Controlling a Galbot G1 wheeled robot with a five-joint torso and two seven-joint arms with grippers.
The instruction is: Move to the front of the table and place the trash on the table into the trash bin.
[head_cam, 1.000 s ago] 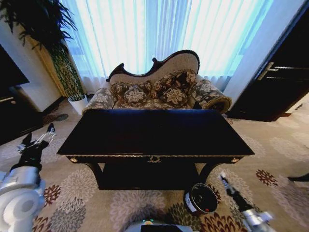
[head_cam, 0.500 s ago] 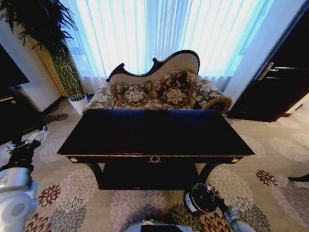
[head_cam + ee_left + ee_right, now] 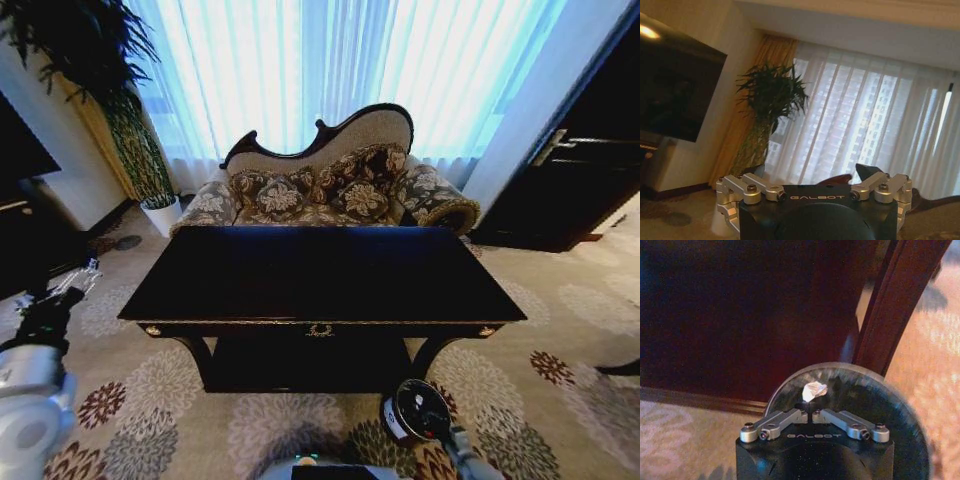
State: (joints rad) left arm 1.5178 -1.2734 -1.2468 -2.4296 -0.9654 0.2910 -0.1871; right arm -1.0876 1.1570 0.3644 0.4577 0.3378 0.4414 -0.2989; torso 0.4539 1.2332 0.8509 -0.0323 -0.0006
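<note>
1. In front of the robot, mid-room: tabletop [image 3: 320,270], glossy near-black wood, with gold trim along the front edge and a gold emblem at the centre of the front rail. It has curved legs and a low shelf beneath.
2. On the floral carpet [image 3: 560,300], just before the table's right front leg: trash bin [image 3: 415,412], a small round dark cylinder with a shiny rim and a white label on its side. It stands upright, close to the robot's base.
3. Right pincer [image 3: 807,405]: directly above the bin's mouth, fingers clenched together at the tips and grasping a paper scrap [image 3: 815,390]. The right arm enters the head view at the lower edge, just beside the bin.
4. Paper scrap: small, white and crumpled, held at the pincer tips over the bin's dark inside. Whether it touches the bin cannot be told.
5. Left pincer [image 3: 72,283]: off to the table's left, well apart from it and raised above the carpet. Its fingers are released and spread wide, with nothing between them.
6. Behind the table: patterned sofa [image 3: 330,190] with a dark curved frame.
7. Behind the sofa: bright sheer curtains [image 3: 330,70].
8. Far left corner: tall potted plant [image 3: 120,110].
</note>
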